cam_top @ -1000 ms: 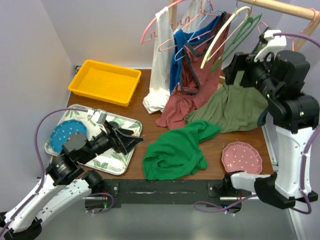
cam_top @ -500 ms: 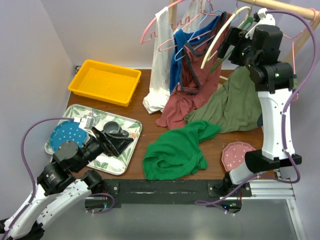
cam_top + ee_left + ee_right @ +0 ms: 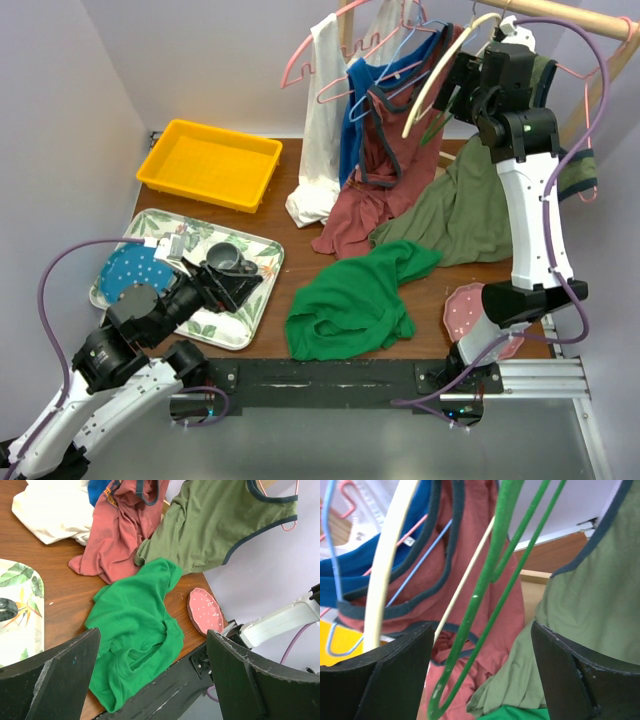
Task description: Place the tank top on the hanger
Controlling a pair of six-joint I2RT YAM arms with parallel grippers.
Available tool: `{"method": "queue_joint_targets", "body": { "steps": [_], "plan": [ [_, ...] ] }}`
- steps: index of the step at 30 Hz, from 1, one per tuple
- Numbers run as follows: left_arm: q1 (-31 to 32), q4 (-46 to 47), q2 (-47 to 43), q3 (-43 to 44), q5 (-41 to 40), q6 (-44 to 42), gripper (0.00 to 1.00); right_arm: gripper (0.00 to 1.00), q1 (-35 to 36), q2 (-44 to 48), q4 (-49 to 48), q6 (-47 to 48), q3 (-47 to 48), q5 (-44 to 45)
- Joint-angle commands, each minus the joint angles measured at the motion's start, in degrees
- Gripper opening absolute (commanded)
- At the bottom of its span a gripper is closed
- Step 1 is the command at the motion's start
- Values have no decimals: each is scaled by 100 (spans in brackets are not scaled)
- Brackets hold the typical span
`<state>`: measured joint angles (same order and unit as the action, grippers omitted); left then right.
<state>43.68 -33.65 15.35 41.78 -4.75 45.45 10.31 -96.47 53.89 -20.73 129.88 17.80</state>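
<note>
Evidently fetching the hanger comes first: the tank top lies crumpled, soft and untouched, on the wooden table near its front edge. The thin green wire hangs between the right gripper's wide-spread fingers, unpinched; closing there looks next. The left gripper, equally wide and empty, hovers over the floral tray.

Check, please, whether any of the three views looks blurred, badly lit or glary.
Top external view: sharp and evenly lit, only soft shadows under the tank top. Left wrist view: crisp, no glare. Right wrist view: the softest, with the green hanger and cream hanger near the lens slightly blurred.
</note>
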Motion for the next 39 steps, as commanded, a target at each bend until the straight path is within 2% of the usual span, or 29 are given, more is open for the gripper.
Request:
{"method": "queue_joint_targets", "body": {
  "steps": [1, 11, 16, 19, 20, 26, 39],
  "plan": [
    [0, -27, -15, 278, -131, -19, 92, 77, -37, 48, -239, 78, 99, 531],
    [0, -89, -120, 331, -157, 16, 92, 59, -318, 347, -98, -123, -341, 646],
    [0, -124, -252, 287, -175, 122, 92, 41, -477, 418, -54, -221, -455, 514],
    [0, -159, -322, 252, -166, 201, 92, 27, -494, 409, -89, -186, -385, 487],
    [0, -177, -331, 252, -166, 210, 92, 20, -494, 409, -89, -142, -368, 479],
    [0, -212, -463, 252, -193, 271, 92, 0, -503, 409, -194, -54, -148, 453],
    [0, -265, -490, 375, -149, 368, 91, 0, -503, 690, -432, 342, 582, 399]
  ]
}}
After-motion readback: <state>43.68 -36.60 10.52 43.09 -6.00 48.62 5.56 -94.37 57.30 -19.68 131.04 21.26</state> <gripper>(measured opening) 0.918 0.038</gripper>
